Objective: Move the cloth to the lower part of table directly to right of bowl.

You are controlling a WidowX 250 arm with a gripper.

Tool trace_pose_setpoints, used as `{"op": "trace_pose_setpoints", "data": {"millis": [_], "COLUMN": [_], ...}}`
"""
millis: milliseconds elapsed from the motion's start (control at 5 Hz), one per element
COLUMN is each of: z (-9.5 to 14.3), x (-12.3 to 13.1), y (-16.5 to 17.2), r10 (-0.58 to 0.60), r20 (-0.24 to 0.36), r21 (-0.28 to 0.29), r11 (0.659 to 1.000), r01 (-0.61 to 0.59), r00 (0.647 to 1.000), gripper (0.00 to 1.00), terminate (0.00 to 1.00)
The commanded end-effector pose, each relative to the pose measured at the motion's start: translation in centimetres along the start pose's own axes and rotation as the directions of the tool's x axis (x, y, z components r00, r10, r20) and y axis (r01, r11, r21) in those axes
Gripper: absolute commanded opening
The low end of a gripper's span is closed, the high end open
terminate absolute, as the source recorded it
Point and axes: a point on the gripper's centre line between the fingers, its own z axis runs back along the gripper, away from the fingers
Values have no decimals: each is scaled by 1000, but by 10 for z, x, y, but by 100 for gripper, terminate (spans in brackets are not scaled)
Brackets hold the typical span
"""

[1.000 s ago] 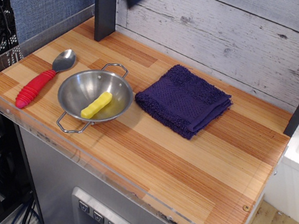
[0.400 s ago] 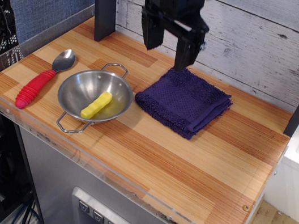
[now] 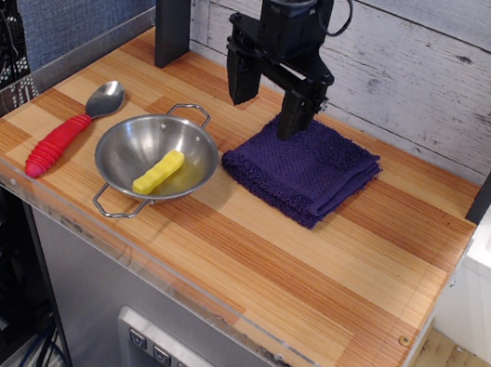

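A folded dark purple cloth lies on the wooden table, right of the steel bowl and a little further back. The bowl has two wire handles and holds a yellow piece. My black gripper is open and hangs over the cloth's back left corner. The finger on the picture's right is over the cloth; the one on the picture's left is over bare wood just left of the cloth.
A red-handled metal spoon lies left of the bowl. A dark post stands at the back left. A grey plank wall runs along the back. A clear acrylic rim edges the table front.
My gripper has come into view from the top and lowered towards the cloth's back left corner, jaws open. The cloth, bowl and spoon have not moved.
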Motion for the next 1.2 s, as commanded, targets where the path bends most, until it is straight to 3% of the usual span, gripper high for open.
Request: {"op": "trace_pose_setpoints", "data": {"millis": [0,400,600,800,1000], "z": [-15,-44,-84,-99,-90], "x": [6,11,1,-20,-38], "y": [-17,-25,-26,-31,-45], "r10": [-22,-34,-92,-136,-157], "r20": [-12,-62,-138,-221,-266], "r21": [5,-6,-11,5,29], "r11": [1000,999,996,990,985], "r01": [22,34,91,141,171], "r00": [1000,997,986,966,951], "gripper": [100,100,100,100,100], "terminate": [0,0,0,0,0]}}
